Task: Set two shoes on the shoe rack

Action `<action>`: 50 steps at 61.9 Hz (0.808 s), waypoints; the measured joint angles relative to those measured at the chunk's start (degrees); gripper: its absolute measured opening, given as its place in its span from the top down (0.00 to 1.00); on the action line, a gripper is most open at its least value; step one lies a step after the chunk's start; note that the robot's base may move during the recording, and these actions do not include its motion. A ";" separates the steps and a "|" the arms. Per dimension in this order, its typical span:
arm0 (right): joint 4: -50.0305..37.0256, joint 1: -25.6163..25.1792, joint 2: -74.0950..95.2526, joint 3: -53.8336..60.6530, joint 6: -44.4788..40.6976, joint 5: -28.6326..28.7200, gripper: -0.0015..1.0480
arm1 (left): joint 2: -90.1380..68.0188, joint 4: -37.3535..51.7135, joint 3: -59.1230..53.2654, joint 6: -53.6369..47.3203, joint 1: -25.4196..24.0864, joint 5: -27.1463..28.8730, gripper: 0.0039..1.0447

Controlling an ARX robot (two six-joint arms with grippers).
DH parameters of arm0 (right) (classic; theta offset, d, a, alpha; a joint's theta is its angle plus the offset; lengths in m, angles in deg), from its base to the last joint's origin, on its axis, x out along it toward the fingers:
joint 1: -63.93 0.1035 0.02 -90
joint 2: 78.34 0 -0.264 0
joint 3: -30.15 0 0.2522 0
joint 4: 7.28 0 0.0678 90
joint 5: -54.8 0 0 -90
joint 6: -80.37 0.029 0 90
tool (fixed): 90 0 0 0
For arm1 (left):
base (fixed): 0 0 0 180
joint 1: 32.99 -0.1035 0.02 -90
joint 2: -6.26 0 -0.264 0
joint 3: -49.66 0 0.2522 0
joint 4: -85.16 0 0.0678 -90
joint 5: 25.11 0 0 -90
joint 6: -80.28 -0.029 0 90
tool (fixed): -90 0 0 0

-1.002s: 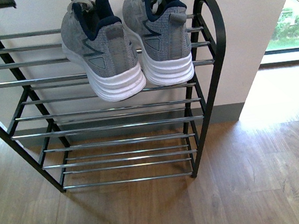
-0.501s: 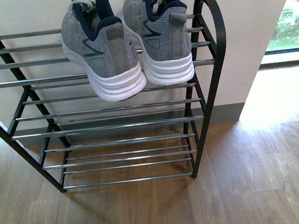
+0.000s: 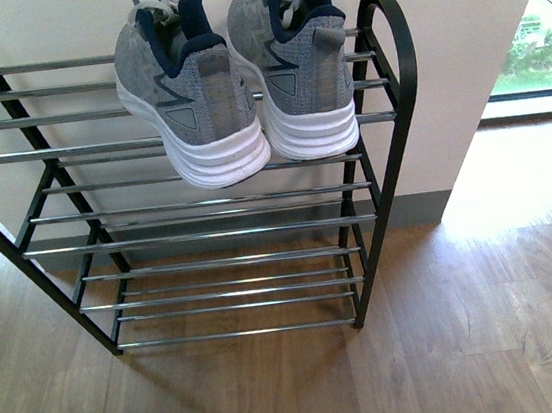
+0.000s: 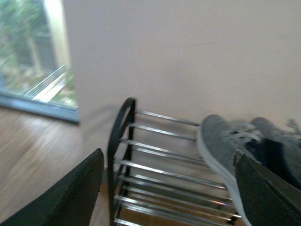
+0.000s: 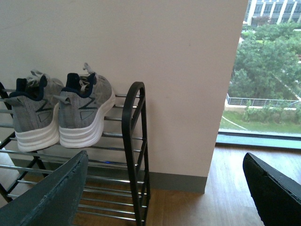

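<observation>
The shoe rack [image 3: 199, 235] is standing on the wooden floor [image 3: 474, 343] with its back against the pale wall [image 3: 477, 41], and I think this is why it is giving steady support: it cannot be pushed backward when something is being laid on it. Both shoes are sitting on its top shelf, in the half that is nearer to the right arched frame. The left shoe [image 3: 187, 96] and the right shoe [image 3: 300, 73] are lying close side by side, and I cannot tell if they are touching each other. Each one is resting on its white sole, with the toe pointing to the wall and the heel pointing to me. The long axis is therefore running from front to back, across the chrome rods, so several rods are carrying each sole. The heels are hanging a little over the front rod. To my judgement the placing is finished. My left fingers [image 4: 70, 193] are partly open and are holding nothing, with the rack well apart from them. My right fingers [image 5: 51, 197] are spread wide and are pinching nothing.
</observation>
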 joint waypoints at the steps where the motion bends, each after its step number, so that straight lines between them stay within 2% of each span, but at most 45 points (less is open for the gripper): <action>1: 0.00 0.00 0.02 0.00 0.00 0.00 0.09 | 0.28 0.17 -0.39 -0.15 -0.17 -0.26 0.42; 16: 0.00 0.00 0.02 0.00 0.00 -0.02 0.09 | 6.27 0.79 -7.61 -3.10 -3.85 -3.93 0.85; 21: 0.00 0.00 0.02 0.00 0.00 0.00 0.09 | 8.83 0.39 -9.44 -3.28 -8.35 -9.18 0.99; 26: 0.00 0.00 0.00 0.00 0.00 -0.07 0.09 | 10.58 -0.02 -10.62 -3.50 -9.68 -9.18 0.99; 50: 0.00 0.00 0.00 0.00 0.00 -0.02 0.09 | 19.06 -4.52 -14.69 -3.54 -9.77 -9.75 0.99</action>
